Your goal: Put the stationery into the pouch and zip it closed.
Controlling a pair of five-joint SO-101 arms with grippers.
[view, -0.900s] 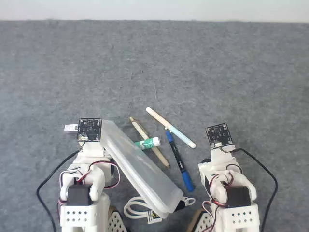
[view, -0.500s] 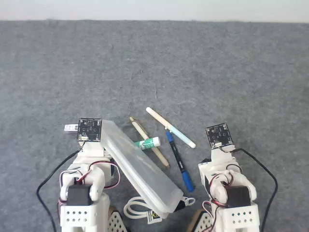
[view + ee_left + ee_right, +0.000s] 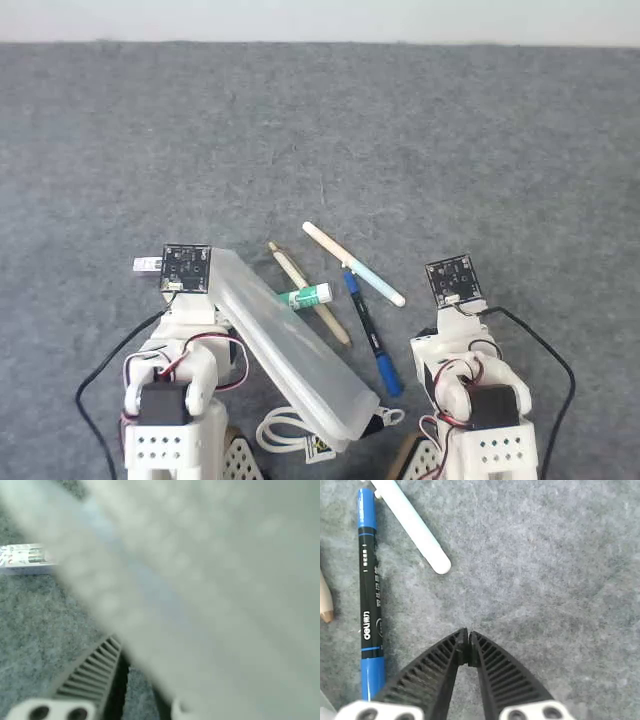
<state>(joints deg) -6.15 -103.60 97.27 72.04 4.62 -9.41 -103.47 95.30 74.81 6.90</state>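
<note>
Nothing is seen to have moved since the earlier frames: the translucent white plastic pouch [image 3: 290, 345] is laid slantwise on the grey felt table [image 3: 450, 130] beside the left arm, with the blue-and-black marker [image 3: 370, 580], white pen [image 3: 353, 263], beige pencil [image 3: 285, 262] and green-and-white glue stick [image 3: 310, 294] left outside it. The right gripper [image 3: 468, 650] is held empty with its tips pressed together just right of the marker; whether the left gripper [image 3: 120, 655] is clamped on the pouch cannot be told. Loading is judged not yet begun, so the right jaws must be parted and lowered over the marker.

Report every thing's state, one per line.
Translucent plastic pouch: lying slantwise, zip unclear.
Blue-and-black marker: outside pouch.
White-and-pale-blue pen: outside pouch.
Beige pen: outside pouch.
Green-and-white glue stick: crossing the beige pen.
Right gripper: shut, empty.
</note>
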